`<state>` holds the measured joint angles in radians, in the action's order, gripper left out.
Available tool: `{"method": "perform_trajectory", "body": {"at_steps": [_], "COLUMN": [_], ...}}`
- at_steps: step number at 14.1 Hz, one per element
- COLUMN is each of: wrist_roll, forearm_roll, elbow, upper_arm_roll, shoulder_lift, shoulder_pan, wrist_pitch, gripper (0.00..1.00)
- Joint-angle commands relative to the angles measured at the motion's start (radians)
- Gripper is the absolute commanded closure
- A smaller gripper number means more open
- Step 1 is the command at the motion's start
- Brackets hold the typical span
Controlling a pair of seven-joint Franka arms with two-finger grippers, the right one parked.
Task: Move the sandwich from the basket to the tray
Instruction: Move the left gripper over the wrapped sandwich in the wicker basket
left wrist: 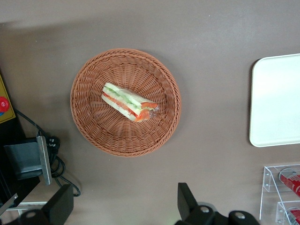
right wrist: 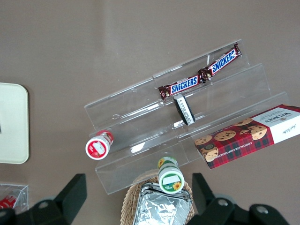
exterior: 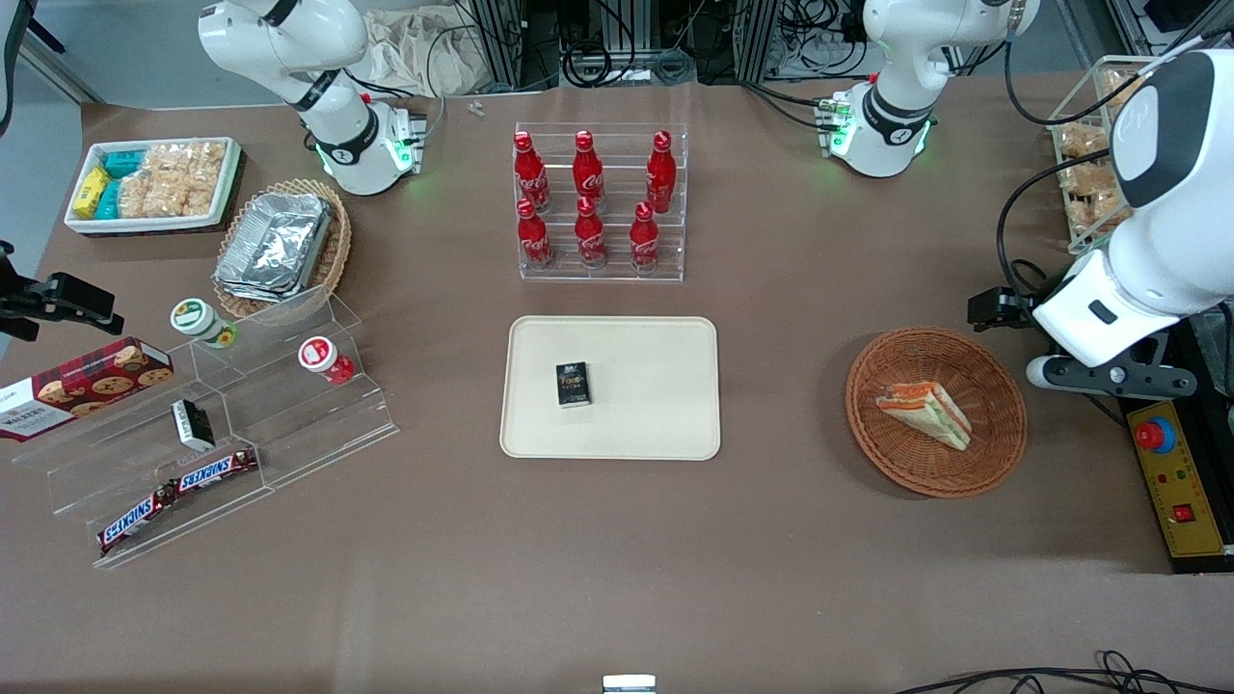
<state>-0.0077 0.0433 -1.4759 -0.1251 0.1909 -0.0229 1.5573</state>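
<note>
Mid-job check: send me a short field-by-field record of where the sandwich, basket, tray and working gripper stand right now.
sandwich: triangular white-bread wedge with orange-red and green filling, lying in the basket
basket: round reddish-brown woven wicker basket, toward the working arm's end of the table
tray: flat beige rectangular plastic tray, mid-table, holding only a small black box
gripper: left arm's gripper, open, raised above the table beside the basket, touching nothing
task status: sandwich not yet picked

Sandwich [exterior: 924, 413] in basket [exterior: 1003, 386], toward your working arm's end. Tray [exterior: 665, 424] mid-table w/ small box [exterior: 573, 384] on it. Gripper [left wrist: 123, 208] above table beside basket, fingers apart.
</note>
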Motion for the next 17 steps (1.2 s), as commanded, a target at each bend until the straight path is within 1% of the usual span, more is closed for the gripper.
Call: {"method": "perform_trajectory", "body": {"at_steps": [1, 4, 5, 6, 7, 10, 11, 13, 17], "wrist_roll": [0.006, -0.003, -0.064, -0.148, -0.241, -0.455, -0.557, -0.757, -1.073], "forearm_roll": [-0.008, -0.003, -0.002, 0.001, 0.006, 0.001, 0.001, -0.006, 0.001], "elbow": [0.039, 0.039, 0.016, -0.024, -0.070, -0.312, -0.370, -0.441, -0.495], "upper_arm_roll": [0.005, 0.005, 0.007, 0.007, 0.007, 0.007, 0.008, 0.042, 0.082], "shoulder_lift": [0.018, 0.042, 0.042, 0.041, 0.026, -0.056, -0.063, -0.058, 0.011], "shoulder_pan": [-0.008, -0.008, -0.008, -0.009, -0.009, -0.009, -0.008, -0.008, -0.009], "wrist_pitch": [-0.033, -0.034, -0.029, -0.010, 0.054, 0.303, 0.372, 0.481, 0.598], "gripper": [0.00, 0.00, 0.00, 0.00, 0.00, 0.00, 0.00, 0.00, 0.00]}}
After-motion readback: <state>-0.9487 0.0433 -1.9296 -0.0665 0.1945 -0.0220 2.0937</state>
